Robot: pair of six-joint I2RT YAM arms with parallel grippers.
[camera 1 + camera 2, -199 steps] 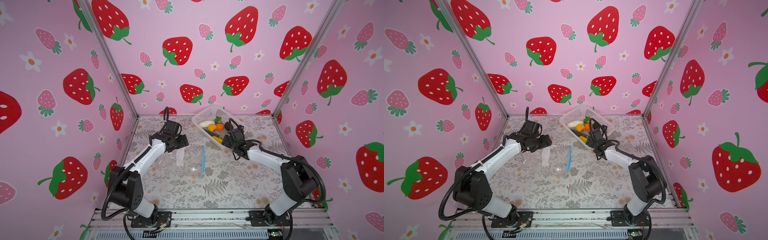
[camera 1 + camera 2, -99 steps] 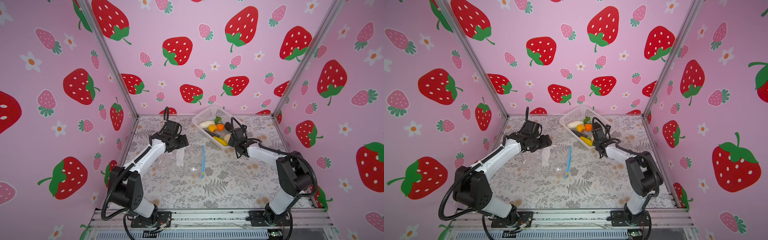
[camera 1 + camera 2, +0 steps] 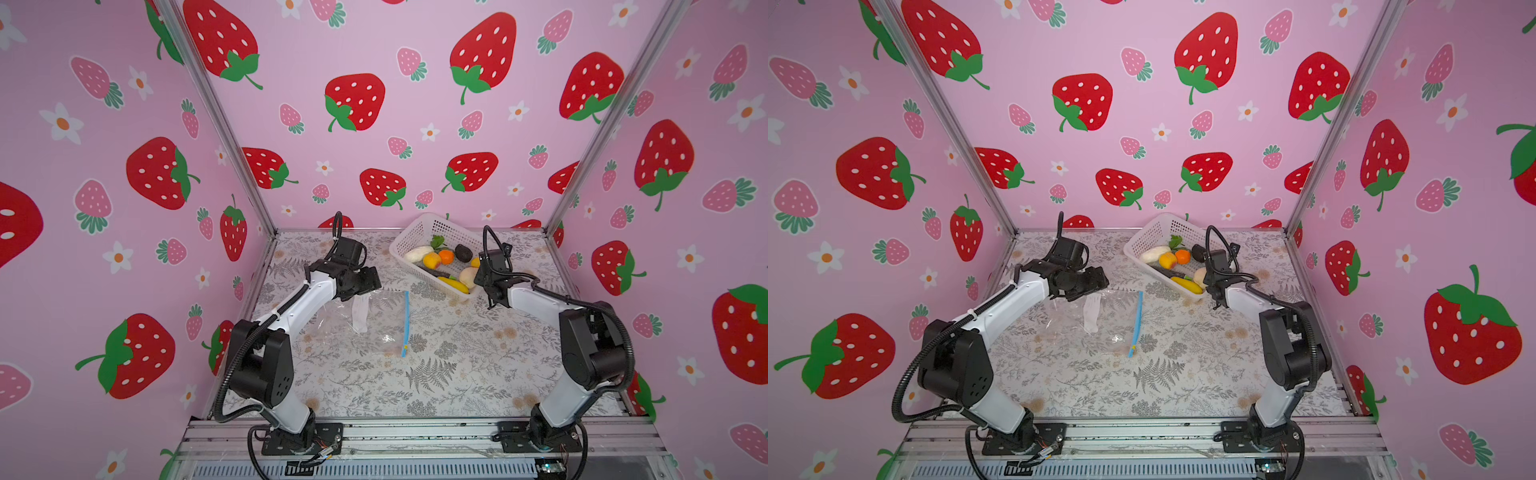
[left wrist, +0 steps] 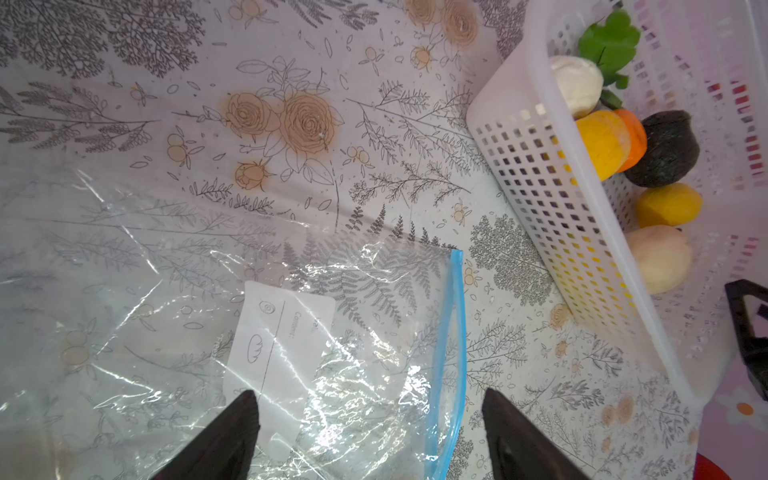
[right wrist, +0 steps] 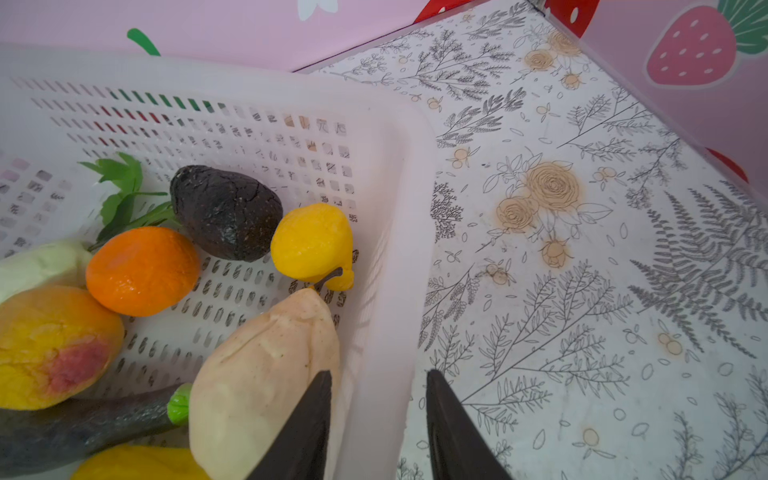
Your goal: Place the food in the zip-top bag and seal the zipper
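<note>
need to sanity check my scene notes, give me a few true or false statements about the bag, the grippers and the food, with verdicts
1. The zip-top bag lies on the table with no food in it. True.
2. The left gripper is shut on the bag. False: its jaws stand open above the bag.
3. The right gripper has one finger inside the basket and one outside its wall. True.
4. The orange sits out on the table. False: it is in the basket, beside the avocado and near the lemon.
</note>
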